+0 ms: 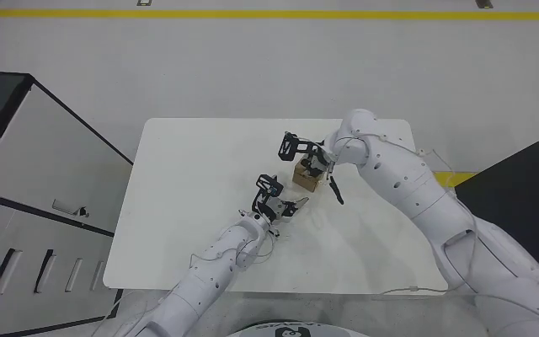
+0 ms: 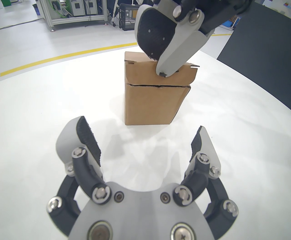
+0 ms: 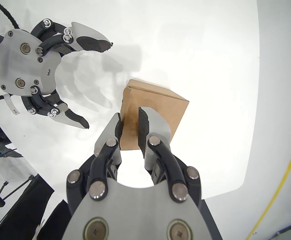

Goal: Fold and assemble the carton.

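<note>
The table (image 1: 185, 211) is white, matte and flat, with rounded corners. One thing rests on it: the carton (image 1: 304, 175), a small brown cardboard box standing upright on its base, its top flap folded down over the front above a dark seam. The table's far edge lies nearer the carton than its near edge. The widest stretch of tabletop spreads left of the carton.

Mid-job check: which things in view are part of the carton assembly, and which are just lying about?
Part of the job:
- carton, upright on the table
- right gripper, at the carton's top flap
- left gripper, open, near the carton but not touching it

Not part of it:
- white table, the work surface only
- yellow floor line
- dark cabinet
- equipment racks
</note>
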Motion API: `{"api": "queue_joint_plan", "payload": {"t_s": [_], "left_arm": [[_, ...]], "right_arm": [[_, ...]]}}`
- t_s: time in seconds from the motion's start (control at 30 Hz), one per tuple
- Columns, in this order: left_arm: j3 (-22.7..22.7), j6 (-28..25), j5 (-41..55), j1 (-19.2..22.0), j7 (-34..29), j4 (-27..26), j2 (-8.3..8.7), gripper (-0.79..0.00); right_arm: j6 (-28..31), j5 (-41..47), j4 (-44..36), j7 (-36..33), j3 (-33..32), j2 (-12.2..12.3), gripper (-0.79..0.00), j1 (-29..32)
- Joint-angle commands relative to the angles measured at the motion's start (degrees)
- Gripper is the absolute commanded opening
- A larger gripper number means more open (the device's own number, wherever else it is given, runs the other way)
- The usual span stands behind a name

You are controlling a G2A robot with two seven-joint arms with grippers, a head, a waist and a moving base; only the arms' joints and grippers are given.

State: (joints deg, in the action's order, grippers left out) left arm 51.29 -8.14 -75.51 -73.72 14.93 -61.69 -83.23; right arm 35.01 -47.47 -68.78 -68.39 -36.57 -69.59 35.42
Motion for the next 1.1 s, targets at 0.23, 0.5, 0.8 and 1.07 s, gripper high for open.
{"api": "queue_joint_plan", "payload": {"t_s": [0.23, 0.5, 0.8, 1.07], "left_arm": [[0.0, 0.0, 0.0, 0.0, 0.0, 0.0, 0.00, 0.000], [0.0, 0.0, 0.0, 0.0, 0.0, 0.0, 0.00, 0.000], [0.0, 0.0, 0.0, 0.0, 0.0, 0.0, 0.00, 0.000], [0.0, 0.0, 0.0, 0.0, 0.0, 0.0, 0.00, 0.000]], "right_arm": [[-0.1, -1.0, 0.0, 0.7, 0.0, 0.0, -0.453, -0.5], [0.8, -3.0, -0.4, 0.8, 0.1, 0.2, -0.489, -0.4], [1.2, -4.5, 1.0, 2.3, 0.9, -0.1, -0.622, -0.5], [1.6, -4.7, 2.2, 3.0, 1.5, -0.5, -0.677, -0.9]]}}
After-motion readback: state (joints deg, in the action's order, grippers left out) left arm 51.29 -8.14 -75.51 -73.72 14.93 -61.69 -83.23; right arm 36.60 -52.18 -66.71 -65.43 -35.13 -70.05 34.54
